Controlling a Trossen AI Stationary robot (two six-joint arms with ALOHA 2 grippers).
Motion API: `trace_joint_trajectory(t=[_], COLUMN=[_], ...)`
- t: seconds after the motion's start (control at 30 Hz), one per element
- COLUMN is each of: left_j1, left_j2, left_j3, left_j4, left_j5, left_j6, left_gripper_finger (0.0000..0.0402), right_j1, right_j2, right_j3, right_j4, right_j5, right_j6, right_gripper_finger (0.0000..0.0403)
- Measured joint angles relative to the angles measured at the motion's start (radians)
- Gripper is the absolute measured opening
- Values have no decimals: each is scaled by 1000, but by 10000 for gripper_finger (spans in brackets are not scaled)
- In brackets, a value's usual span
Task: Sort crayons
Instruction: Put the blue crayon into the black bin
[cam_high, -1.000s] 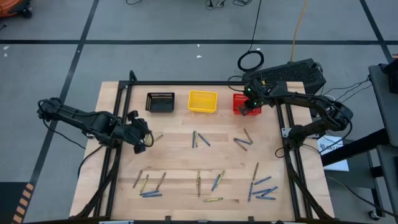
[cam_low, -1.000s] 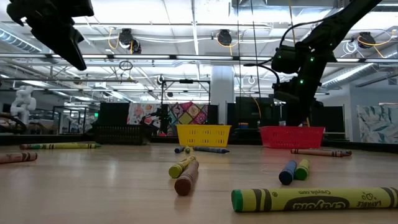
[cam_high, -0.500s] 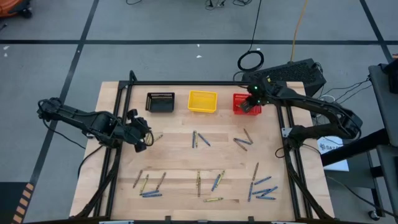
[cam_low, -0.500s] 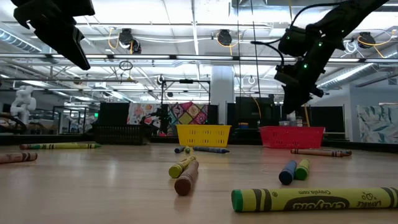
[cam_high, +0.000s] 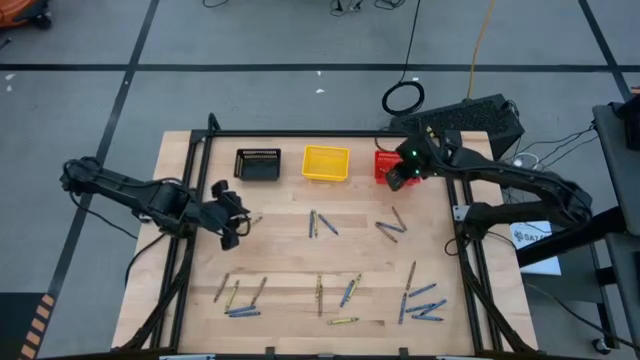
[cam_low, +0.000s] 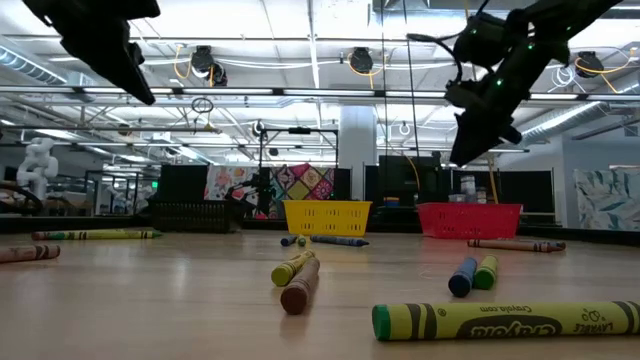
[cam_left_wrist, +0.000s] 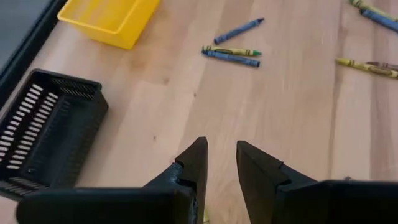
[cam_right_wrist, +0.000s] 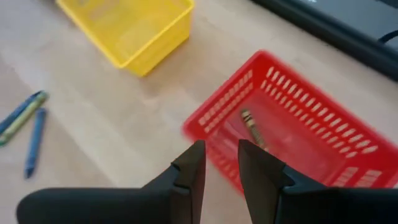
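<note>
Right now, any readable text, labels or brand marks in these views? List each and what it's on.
"Crayola": printed upside down on the wrapper of the yellow-green crayon lying nearest the low camera.
Smaller print beside it on the same wrapper: too small to read.
Wrappers of the other crayons: print too small or blurred to read.
Black basket, yellow basket, red basket: no text visible.

Wooden tabletop (cam_high: 290, 250) bearing three mesh baskets in a row along its far edge: black (cam_high: 257, 164), yellow (cam_high: 325, 162), red (cam_right_wrist: 292, 134).
</note>
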Motion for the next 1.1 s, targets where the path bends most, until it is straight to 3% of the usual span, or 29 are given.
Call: trace_joint_trajectory(t=[0.27,0.47,0.63,1.1], left_j1=[96,178,219,312], left_j2=[158,286,368,569], left_j3=[0,0,0,0], left_j4=[184,282,342,559], left_j5=[-15,144,156,212], left_j6=[134,230,275,-178], left_gripper_finger=[86,86,86,86], right_j1=[106,142,154,153], right_j2=[-48,-48,-48,-48], right_j3=[0,0,0,0], right_j4=[-43,-51,-103,-122], right_j5=[2,3,3,3], right_j6=[104,104,106,132], right_gripper_finger=[82,82,82,82])
